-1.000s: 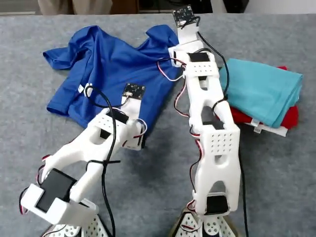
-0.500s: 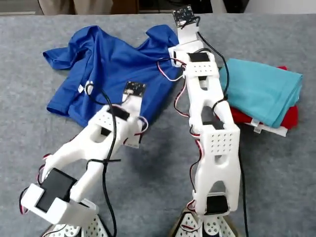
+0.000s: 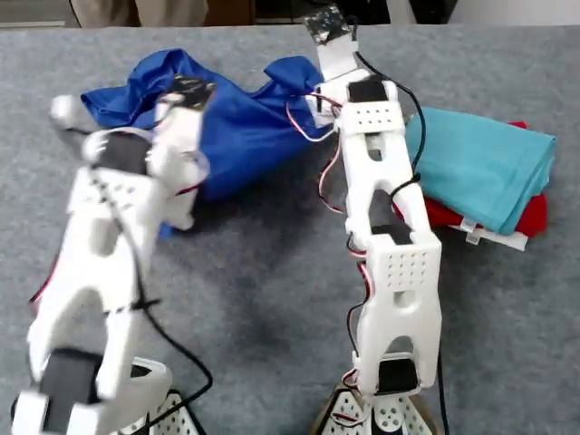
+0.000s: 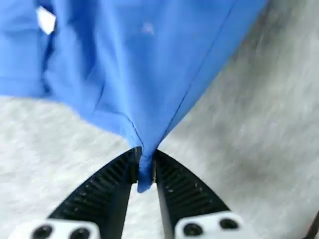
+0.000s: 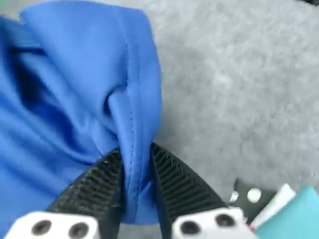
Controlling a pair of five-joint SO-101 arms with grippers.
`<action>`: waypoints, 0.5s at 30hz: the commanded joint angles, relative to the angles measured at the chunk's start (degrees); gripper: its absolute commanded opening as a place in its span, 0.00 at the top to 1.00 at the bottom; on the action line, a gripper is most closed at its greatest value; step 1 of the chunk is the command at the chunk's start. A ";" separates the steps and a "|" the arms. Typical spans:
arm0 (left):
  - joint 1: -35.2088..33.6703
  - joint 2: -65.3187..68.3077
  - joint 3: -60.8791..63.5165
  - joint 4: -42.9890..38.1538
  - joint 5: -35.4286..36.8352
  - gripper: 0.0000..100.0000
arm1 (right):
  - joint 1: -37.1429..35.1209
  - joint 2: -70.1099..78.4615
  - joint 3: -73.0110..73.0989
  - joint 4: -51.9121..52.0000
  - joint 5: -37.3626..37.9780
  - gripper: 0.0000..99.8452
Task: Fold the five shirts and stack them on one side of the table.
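A blue shirt (image 3: 245,127) lies bunched at the back of the grey table (image 3: 272,308). My left gripper (image 3: 181,101) hangs over its left part. In the left wrist view this gripper (image 4: 144,172) is shut on a pinched hem of the blue shirt (image 4: 149,74), which hangs taut from the jaws above the table. My right gripper (image 3: 315,62) is at the shirt's right sleeve at the back. Seen from the right wrist, that gripper (image 5: 135,184) is shut on a folded edge of the sleeve (image 5: 99,99).
At the right, a folded teal shirt (image 3: 480,163) lies on top of a red one (image 3: 535,216) and a white one (image 3: 497,237). The right arm's white links (image 3: 390,236) run down the middle of the table.
The left arm swung from the shirt's near hem toward the back left, carrying the hem with it, so the flat shirt bunched up. The right gripper shifted slightly toward the front.
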 commanded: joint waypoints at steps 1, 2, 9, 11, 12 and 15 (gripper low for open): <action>-6.95 -9.63 3.78 1.76 -6.24 0.98 | -3.56 -5.93 -3.12 8.35 0.62 1.00; -9.32 -11.82 5.71 1.76 -7.38 0.98 | -4.70 -6.29 -3.03 10.64 1.41 1.00; -28.92 -21.85 13.54 0.53 -19.25 0.98 | -14.46 -8.66 -2.68 23.47 9.76 0.95; -34.81 -22.37 13.98 -1.93 -21.27 0.98 | -14.73 -10.33 -2.51 24.44 10.46 0.83; -37.63 -22.37 14.24 -3.52 -22.24 0.98 | -14.64 -11.12 -2.59 25.14 11.96 0.76; -44.22 -22.29 16.44 -8.53 -25.05 0.98 | -13.93 -13.67 -2.68 27.34 15.03 0.54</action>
